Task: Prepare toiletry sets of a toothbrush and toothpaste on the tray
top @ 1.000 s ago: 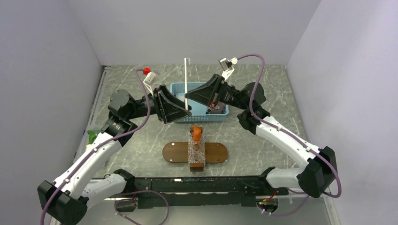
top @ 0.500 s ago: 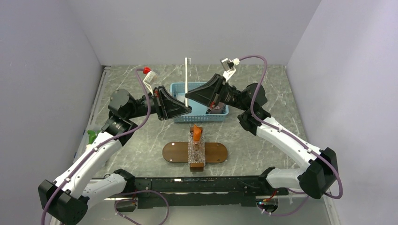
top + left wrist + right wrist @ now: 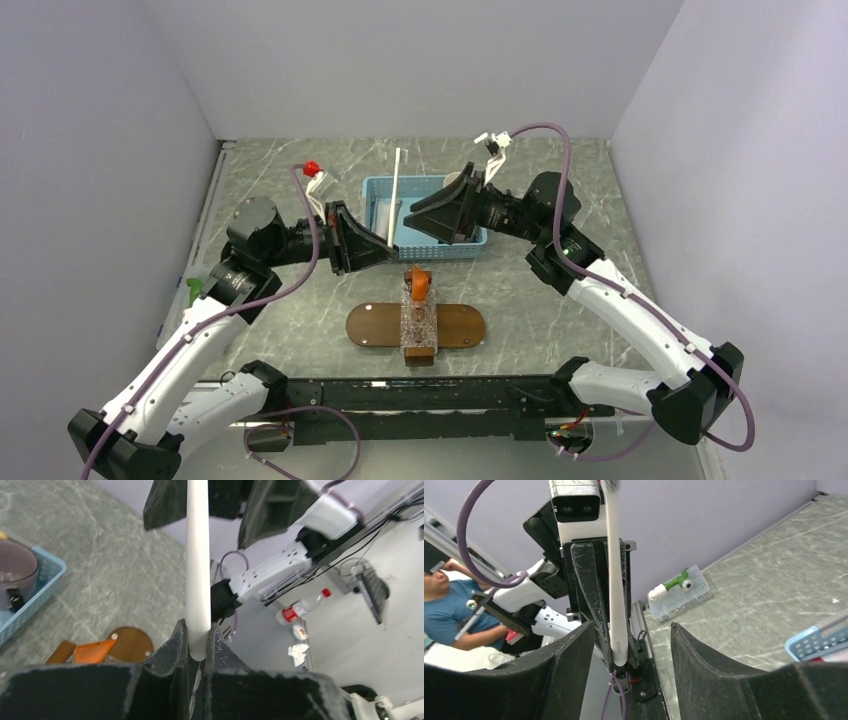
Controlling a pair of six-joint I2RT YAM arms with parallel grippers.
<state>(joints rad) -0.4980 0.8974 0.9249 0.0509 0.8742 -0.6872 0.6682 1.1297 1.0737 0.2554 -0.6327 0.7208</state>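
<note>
The left pincer (image 3: 198,630) is clamped on the bottom end of a white toothbrush (image 3: 394,195), which rises from it nearly upright, leaning slightly, its head toward the top of the overhead view and its shaft crossing the left part of the light-blue mesh basket (image 3: 450,252). The right pincer (image 3: 633,626) is spread apart and holds nothing; in its wrist view the toothbrush shows in the gap, touching neither finger. From overhead it sits just right of the toothbrush, over the basket. The dark-brown oval tray (image 3: 370,325) lies on the marbled surface (image 3: 560,280) at lower centre, below the basket. A clear textured container (image 3: 419,320) rests across its middle, with the orange toothpaste (image 3: 419,284) sticking out of its far end.
</note>
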